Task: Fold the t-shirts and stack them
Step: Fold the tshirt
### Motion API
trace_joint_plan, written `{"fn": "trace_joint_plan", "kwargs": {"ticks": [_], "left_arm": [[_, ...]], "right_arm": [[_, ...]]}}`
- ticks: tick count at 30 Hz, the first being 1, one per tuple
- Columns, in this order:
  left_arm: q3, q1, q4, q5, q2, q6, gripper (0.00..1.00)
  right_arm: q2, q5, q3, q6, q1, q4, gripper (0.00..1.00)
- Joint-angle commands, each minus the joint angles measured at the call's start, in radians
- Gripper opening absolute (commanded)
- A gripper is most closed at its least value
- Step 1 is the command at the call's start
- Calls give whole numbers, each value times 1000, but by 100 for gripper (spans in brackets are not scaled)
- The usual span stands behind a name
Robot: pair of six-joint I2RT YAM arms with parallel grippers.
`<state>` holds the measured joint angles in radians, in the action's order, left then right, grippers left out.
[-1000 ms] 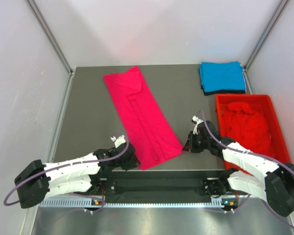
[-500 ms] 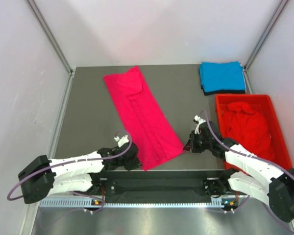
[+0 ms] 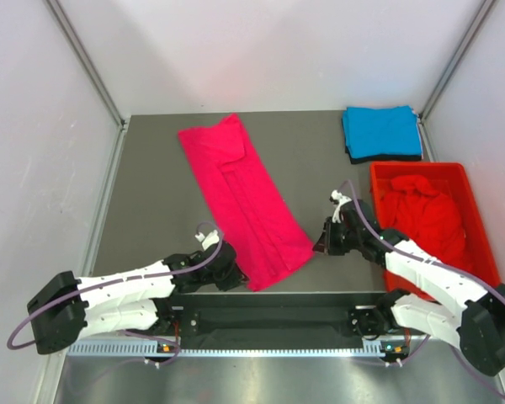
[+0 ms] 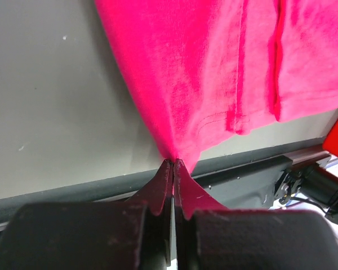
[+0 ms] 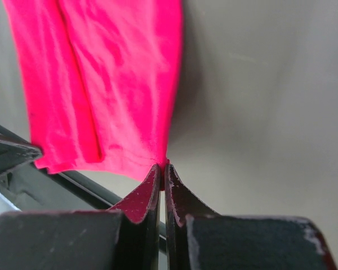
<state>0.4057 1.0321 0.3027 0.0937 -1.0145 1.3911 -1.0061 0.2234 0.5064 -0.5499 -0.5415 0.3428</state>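
Observation:
A bright pink t-shirt [image 3: 242, 199], folded into a long strip, lies slanted across the grey table [image 3: 151, 202]. My left gripper [image 3: 240, 279] is shut on its near left corner; the left wrist view shows the pink t-shirt [image 4: 214, 67] pinched between the closed tips of that left gripper [image 4: 173, 163]. My right gripper [image 3: 317, 249] is shut on the near right corner, where the pink t-shirt [image 5: 112, 84] meets the tips of that right gripper [image 5: 162, 167]. A folded blue t-shirt [image 3: 381, 131] rests at the back right. Crumpled red t-shirts [image 3: 421, 215] fill the crate.
The red plastic crate [image 3: 468, 195] stands along the table's right side, close behind my right arm. A dark folded layer [image 3: 387, 157] shows under the blue t-shirt. Metal frame posts [image 3: 84, 59] and white walls enclose the table. The black arm-mount rail [image 3: 278, 316] runs along the near edge.
My left gripper has slid right to the shirt's near left corner and shut on it. My right gripper has shifted slightly, staying at the near right corner.

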Motion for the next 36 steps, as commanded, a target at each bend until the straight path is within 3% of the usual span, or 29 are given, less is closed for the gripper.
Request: {"fn": "trace_joint_plan", "kwargs": {"ticks": [1, 7, 20, 26, 36], "left_arm": [[13, 3, -28, 38, 24, 25, 0], [22, -64, -17, 8, 42, -15, 0], [130, -484, -13, -232, -21, -285, 0], [225, -633, 7, -278, -114, -405, 0], [398, -783, 3, -270, -364, -549, 0]], "right_arm": [[-29, 11, 89, 28, -17, -14, 0], [-137, 11, 187, 56, -18, -11, 0], [-417, 16, 510, 143, -18, 36, 0], [-589, 21, 722, 186, -18, 59, 0], [-917, 22, 1076, 245, -17, 94, 0]]}}
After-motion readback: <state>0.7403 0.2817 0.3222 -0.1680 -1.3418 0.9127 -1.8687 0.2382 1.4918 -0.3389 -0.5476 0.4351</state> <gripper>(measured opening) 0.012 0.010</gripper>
